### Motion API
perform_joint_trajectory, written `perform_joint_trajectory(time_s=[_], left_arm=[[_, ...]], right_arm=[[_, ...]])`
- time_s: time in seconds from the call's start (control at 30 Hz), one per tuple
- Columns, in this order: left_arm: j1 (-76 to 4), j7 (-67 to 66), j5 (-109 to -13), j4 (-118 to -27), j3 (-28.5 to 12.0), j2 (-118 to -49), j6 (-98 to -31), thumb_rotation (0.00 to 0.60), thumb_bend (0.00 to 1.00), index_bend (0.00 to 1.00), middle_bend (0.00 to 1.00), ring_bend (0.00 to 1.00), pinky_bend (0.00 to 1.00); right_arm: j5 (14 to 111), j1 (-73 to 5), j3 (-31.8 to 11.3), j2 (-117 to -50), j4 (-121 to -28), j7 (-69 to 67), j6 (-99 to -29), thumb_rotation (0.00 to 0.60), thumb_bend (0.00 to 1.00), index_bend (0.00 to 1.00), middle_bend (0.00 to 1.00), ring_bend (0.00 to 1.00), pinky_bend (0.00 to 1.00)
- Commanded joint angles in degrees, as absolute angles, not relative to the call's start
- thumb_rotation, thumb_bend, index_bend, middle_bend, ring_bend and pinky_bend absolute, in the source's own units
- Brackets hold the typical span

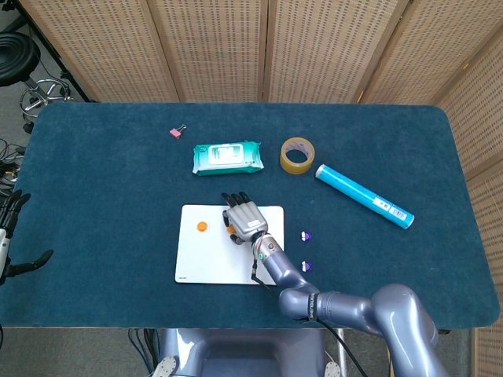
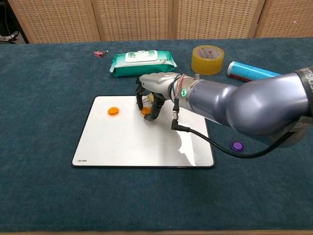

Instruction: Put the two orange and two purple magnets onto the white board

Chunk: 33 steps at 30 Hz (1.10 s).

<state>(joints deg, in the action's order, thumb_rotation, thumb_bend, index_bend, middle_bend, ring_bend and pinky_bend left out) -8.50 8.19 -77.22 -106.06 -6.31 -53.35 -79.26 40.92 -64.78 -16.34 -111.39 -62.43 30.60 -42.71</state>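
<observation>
The white board [image 1: 206, 263] [image 2: 117, 142] lies at the table's near middle. One orange magnet [image 1: 202, 227] [image 2: 113, 111] sits alone on its far left part. My right hand [image 1: 244, 218] [image 2: 152, 96] hangs over the board's far edge and pinches the second orange magnet [image 1: 230, 230] [image 2: 145, 111] down at the board's surface. Two purple magnets [image 1: 306, 235] [image 1: 306, 266] lie on the cloth right of the board; the chest view shows only one purple magnet [image 2: 237, 146], since my arm hides the other. My left hand [image 1: 11, 234] hangs off the table's left edge, fingers spread and holding nothing.
Behind the board lie a green wipes pack [image 1: 226, 157] [image 2: 142, 61], a tape roll [image 1: 296, 155] [image 2: 208, 58] and a blue tube [image 1: 364, 195] [image 2: 252, 72]. A pink binder clip [image 1: 178, 132] [image 2: 100, 54] sits far left. My right forearm crosses the board's right part.
</observation>
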Motion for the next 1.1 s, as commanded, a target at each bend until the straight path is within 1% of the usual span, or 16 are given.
perform_joint_trajectory(time_s=[0.03,0.1,0.33,0.5,0.67,0.8,0.97,1.1], left_arm=[[-8.43,8.44,-77.29,-106.04,-6.27,-53.23,-79.24,0.6,0.2,0.02,0.0,0.0,0.0],[-8.31,8.77,-77.33,-106.07,-6.31,-53.08,-79.4,0.6,0.2,0.02,0.0,0.0,0.0],[-8.21,9.32,-77.7,-106.03,-6.24,-52.87,-79.43,0.6,0.2,0.01,0.0,0.0,0.0],[-8.15,9.12,-77.81,-106.1,-6.24,-52.89,-79.61,0.6,0.2,0.02,0.0,0.0,0.0],[-8.2,8.82,-78.03,-106.23,-6.1,-53.01,-79.48,0.6,0.2,0.02,0.0,0.0,0.0],[-8.35,8.38,-78.03,-106.21,-6.01,-53.19,-79.21,0.6,0.2,0.02,0.0,0.0,0.0],[-8.59,7.6,-77.96,-106.27,-5.85,-53.46,-78.71,0.6,0.2,0.02,0.0,0.0,0.0],[-8.64,6.5,-78.49,-106.61,-5.55,-53.84,-78.79,0.6,0.2,0.01,0.0,0.0,0.0]], right_arm=[[40.73,-64.86,-16.2,-111.47,-62.22,30.88,-42.83,0.6,0.4,0.5,0.0,0.0,0.0],[40.54,-64.86,-16.04,-111.42,-61.98,31.23,-42.99,0.6,0.4,0.46,0.0,0.0,0.0],[40.09,-64.25,-15.72,-110.39,-63.11,31.58,-43.58,0.6,0.4,0.38,0.0,0.0,0.0],[40.88,-63.48,-15.7,-108.91,-65.51,30.83,-44.28,0.6,0.4,0.36,0.0,0.0,0.0],[42.37,-62.53,-15.89,-107.0,-69.27,29.67,-45.59,0.6,0.4,0.36,0.0,0.0,0.0],[44.68,-61.05,-16.15,-104.11,-74.26,27.94,-47.48,0.6,0.4,0.36,0.0,0.0,0.0],[47.11,-59.17,-15.21,-100.24,-78.82,27.77,-49.88,0.6,0.4,0.35,0.0,0.0,0.0],[48.57,-56.24,-13.59,-94.87,-83.78,27.12,-51.65,0.6,0.39,0.32,0.0,0.0,0.0]])
